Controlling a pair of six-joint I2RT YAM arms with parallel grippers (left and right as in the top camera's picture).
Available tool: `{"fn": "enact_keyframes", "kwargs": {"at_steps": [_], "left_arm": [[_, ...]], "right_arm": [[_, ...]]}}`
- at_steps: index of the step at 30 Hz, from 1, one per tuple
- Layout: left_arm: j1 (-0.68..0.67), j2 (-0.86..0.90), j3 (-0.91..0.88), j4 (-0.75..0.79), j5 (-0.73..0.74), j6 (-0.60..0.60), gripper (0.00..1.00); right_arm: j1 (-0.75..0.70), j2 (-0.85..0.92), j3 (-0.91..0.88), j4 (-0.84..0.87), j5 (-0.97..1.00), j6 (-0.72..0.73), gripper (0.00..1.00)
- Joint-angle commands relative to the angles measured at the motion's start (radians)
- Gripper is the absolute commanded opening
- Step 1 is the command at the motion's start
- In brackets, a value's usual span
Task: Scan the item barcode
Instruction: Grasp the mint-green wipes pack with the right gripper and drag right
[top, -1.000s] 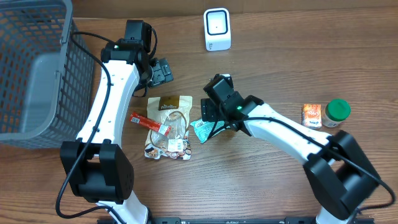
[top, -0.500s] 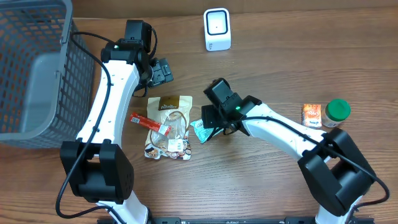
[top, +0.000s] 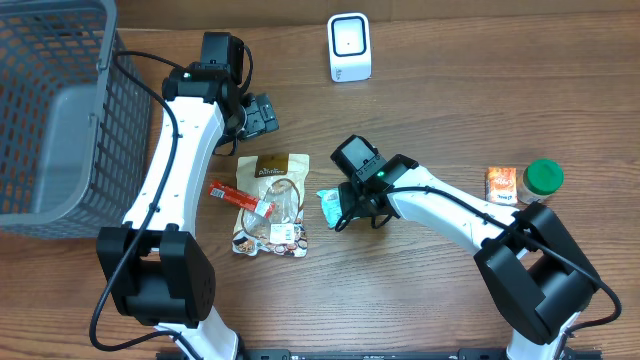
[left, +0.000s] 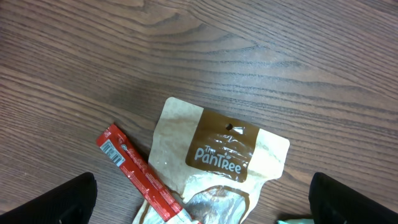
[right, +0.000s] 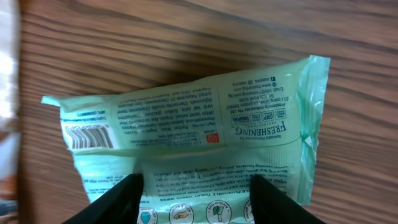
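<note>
Shows the green packet in the middle of the worktop, beneath the right fingers, long axis running finger to finger; fingers half closed, grip impossible to tell. Left fingers wide open, farther off

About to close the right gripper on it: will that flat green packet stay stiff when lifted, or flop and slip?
Probably floppy: the green packet looks like a thin, wrinkled film pouch lying flat, so it may sag either side of the right gripper. Its smooth wrapper could slip. Likely light, and being flat it should not roll.
</note>
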Motion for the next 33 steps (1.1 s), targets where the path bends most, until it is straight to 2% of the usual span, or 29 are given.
{"fn": "enact_keyframes", "kwargs": {"at_steps": [1,11,12,16,19,24,33], "left_arm": [[0.000,-0.016,0.012,0.000,-0.010,0.011,0.99],[0.000,-0.016,0.012,0.000,-0.010,0.011,1.00],[0.000,-0.016,0.012,0.000,-0.010,0.011,1.00],[0.000,-0.016,0.012,0.001,-0.010,0.011,1.00],[0.000,-0.016,0.012,0.000,-0.010,0.011,1.00],[0.000,-0.016,0.012,0.000,-0.010,0.011,0.99],[0.000,-0.016,0.012,0.000,-0.010,0.011,1.00]], "right_arm": [[-0.003,0.006,-0.004,-0.049,0.110,0.004,0.58],[-0.003,-0.053,-0.001,-0.120,0.124,0.003,0.62],[-0.003,-0.074,-0.001,-0.123,0.124,0.003,0.63],[-0.009,-0.171,0.001,-0.152,0.124,-0.008,0.78],[-0.026,-0.204,0.001,-0.185,0.124,-0.008,0.81],[-0.091,-0.208,0.001,-0.233,0.100,-0.023,0.84],[-0.290,-0.207,-0.003,-0.239,-0.155,-0.178,0.88]]}}
